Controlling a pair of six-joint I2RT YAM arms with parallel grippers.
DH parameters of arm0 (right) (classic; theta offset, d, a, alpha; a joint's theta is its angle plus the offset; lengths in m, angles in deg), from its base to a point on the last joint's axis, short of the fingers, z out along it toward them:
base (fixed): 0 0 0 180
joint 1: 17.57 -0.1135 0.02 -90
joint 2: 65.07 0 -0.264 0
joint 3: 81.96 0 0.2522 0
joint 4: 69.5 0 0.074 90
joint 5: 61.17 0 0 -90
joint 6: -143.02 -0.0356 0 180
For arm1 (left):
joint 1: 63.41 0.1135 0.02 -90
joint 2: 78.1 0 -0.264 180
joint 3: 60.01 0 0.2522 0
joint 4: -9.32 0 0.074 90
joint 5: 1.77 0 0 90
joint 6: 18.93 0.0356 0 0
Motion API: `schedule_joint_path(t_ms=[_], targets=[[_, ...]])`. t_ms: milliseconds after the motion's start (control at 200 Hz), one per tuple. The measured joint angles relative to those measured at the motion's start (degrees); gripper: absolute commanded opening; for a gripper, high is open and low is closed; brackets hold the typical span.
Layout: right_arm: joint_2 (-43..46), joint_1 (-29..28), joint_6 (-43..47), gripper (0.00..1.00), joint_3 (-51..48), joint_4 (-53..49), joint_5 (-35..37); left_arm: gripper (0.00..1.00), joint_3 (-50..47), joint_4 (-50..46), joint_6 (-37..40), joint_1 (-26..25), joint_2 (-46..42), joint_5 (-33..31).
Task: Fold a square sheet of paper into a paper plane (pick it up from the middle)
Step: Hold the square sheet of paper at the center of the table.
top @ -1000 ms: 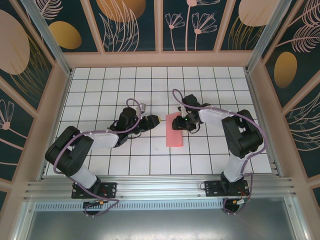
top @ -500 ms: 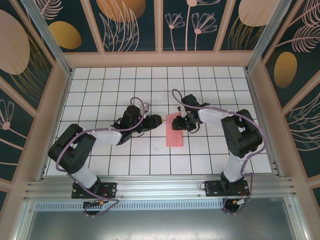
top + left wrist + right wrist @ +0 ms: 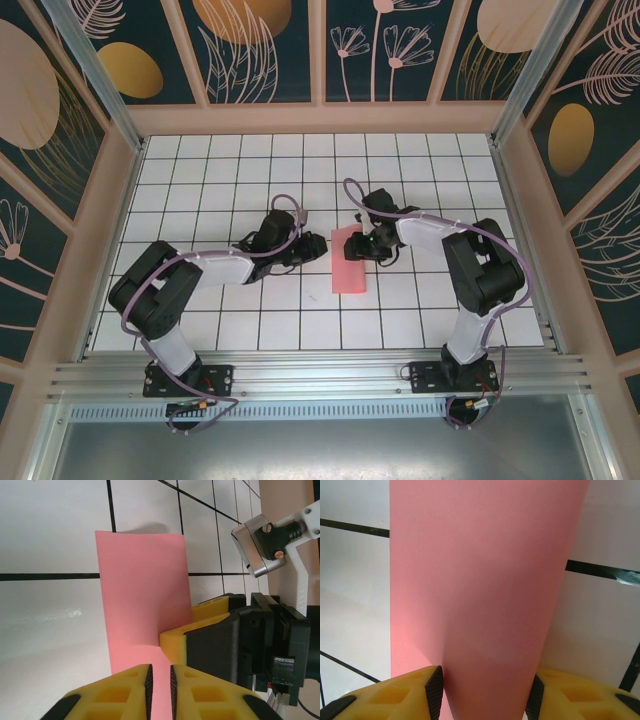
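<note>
The square sheet of paper [image 3: 349, 263] lies on the tiled table as a salmon-pink upright rectangle, about one tile wide and two long. My left gripper [image 3: 319, 249] is at its left edge. In the left wrist view its jaws [image 3: 160, 682] hang over the paper [image 3: 142, 595], closed to a thin slit with nothing pinched. My right gripper [image 3: 364, 244] is over the paper's upper right part. One of its yellow fingers [image 3: 176, 641] touches the sheet. In the right wrist view the right gripper [image 3: 485, 692] stands open, astride the paper [image 3: 485, 570].
The white gridded table [image 3: 230, 170] is ringed by a pale wooden frame [image 3: 320, 118] with patterned walls. The right arm's camera housing [image 3: 257, 547] sits close to the left gripper. Both arm bases [image 3: 190, 380] stand on the metal rail at the near edge.
My left arm has reached right until its gripper meets the paper's left edge, and its jaws have closed to a slit. The right gripper and the paper have stayed put.
</note>
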Motion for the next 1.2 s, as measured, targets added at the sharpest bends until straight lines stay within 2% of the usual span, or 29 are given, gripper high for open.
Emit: schedule_joint_path(t_ms=[75, 150, 1201], targets=[[0.00, -0.04, 0.00, 0.49, 0.00, 0.00, 0.15, 0.04, 1.66, -1.51, 0.15, -0.72, 1.49, -0.76], [0.00, -0.15, 0.00, 0.49, 0.00, 0.00, 0.35, 0.00, 3.28, -3.06, 0.31, -1.44, 3.08, -1.44], [0.00, -0.31, -0.02, 0.49, 0.00, 0.00, 0.76, 0.00, 13.20, -15.19, 2.62, -5.14, 12.04, -5.05]])
